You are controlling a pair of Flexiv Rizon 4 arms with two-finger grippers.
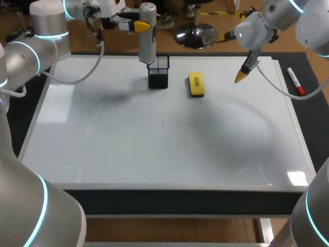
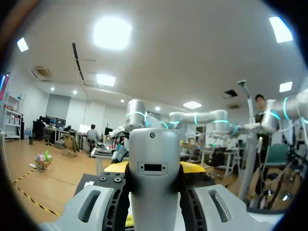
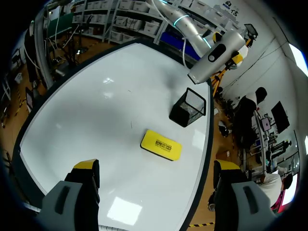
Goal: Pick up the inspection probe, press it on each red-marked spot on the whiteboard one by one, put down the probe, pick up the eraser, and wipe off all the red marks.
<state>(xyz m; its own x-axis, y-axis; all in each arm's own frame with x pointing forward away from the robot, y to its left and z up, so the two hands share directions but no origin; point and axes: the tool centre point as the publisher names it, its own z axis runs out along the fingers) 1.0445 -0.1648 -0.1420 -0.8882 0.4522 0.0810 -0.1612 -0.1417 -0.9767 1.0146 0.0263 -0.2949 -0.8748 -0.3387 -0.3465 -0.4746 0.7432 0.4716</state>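
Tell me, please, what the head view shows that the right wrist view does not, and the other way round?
Only the head view: the red-and-white marker pen, lying off the white whiteboard, beside its right edge. Only the right wrist view: the shelves of boxes beyond the whiteboard. Both: the right pincer with its two yellow-tipped fingers wide apart, open, holding nothing, the whiteboard, the yellow rectangular eraser, the black mesh pen holder, and the grey cylindrical inspection probe, held by the left pincer over that holder.
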